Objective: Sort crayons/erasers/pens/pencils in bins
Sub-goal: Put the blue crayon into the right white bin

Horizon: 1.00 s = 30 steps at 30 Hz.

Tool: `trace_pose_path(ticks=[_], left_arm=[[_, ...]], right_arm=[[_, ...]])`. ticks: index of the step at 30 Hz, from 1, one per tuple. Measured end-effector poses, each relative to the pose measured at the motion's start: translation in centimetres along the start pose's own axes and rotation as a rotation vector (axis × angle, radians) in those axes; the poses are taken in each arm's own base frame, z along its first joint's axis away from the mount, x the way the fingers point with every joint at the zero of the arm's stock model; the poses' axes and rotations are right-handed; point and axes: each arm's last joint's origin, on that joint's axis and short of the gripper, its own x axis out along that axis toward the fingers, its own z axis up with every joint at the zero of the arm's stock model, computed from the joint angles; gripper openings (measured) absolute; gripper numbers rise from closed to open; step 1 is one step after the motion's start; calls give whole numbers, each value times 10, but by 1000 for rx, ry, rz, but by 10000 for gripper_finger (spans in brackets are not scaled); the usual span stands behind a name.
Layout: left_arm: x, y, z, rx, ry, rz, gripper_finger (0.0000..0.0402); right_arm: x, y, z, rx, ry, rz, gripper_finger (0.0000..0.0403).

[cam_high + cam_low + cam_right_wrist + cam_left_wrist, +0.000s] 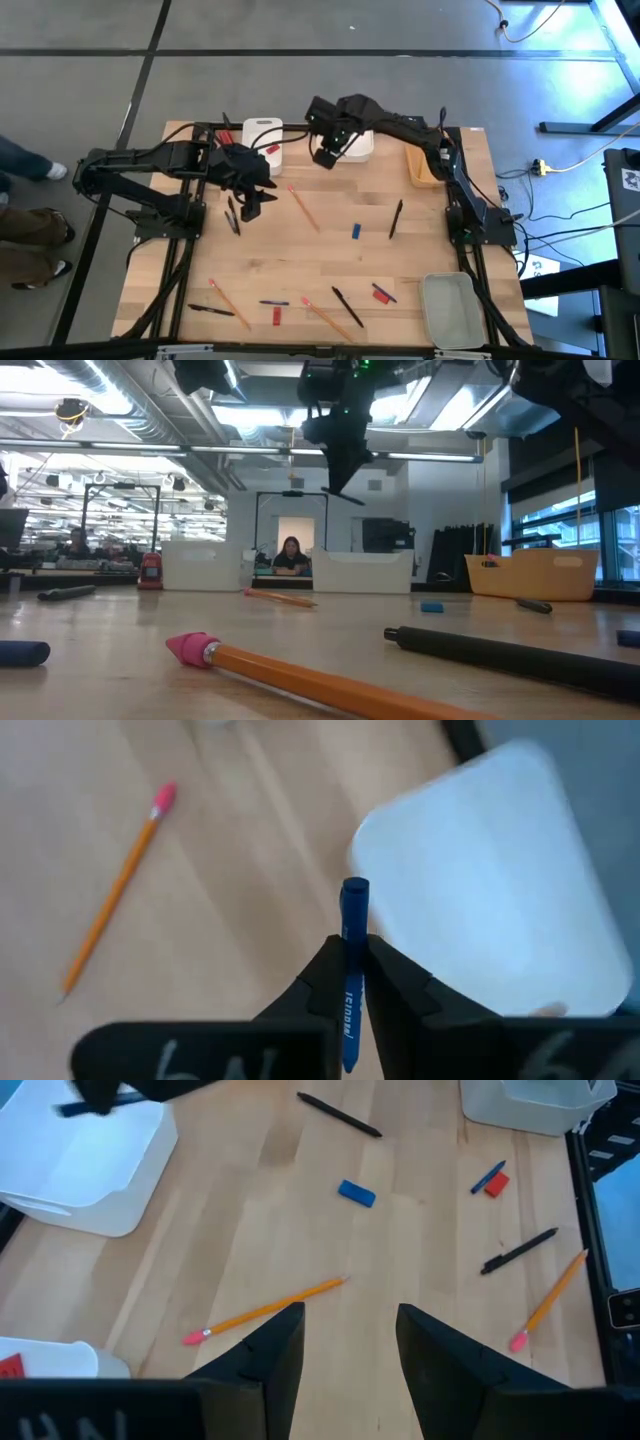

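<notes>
- One pen (350, 960) is pinched in the right hand (350, 982) beside the wider white bin (490, 880).
- Left hand (345, 1342) hangs spread above the tabletop (400, 1230).

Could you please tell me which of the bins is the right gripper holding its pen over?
The wider white bin at the table's far edge. The right gripper holds a blue pen beside its rim; the other bins lie farther off.
</notes>
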Motion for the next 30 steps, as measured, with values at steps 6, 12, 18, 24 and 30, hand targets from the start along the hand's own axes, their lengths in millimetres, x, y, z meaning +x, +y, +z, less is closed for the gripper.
trace_pose_path(ticks=[6, 12, 18, 24, 30], left_arm=[[0, 5, 4, -12, -41, 73, 151], [-2, 11, 8, -27, -125, 305, 151], [-3, 14, 9, -32, -148, 424, 151], [-3, 14, 9, -33, -148, 425, 151], [-3, 14, 9, -34, -149, 425, 151]], right_arm=[[10, -31, 8, -123, -51, -127, 35], [30, -57, 10, -171, -70, -146, 35], [63, -71, 2, -271, -44, -109, 31], [94, -80, -6, -274, -59, -119, 26], [111, -82, -15, -276, -40, -101, 38]])
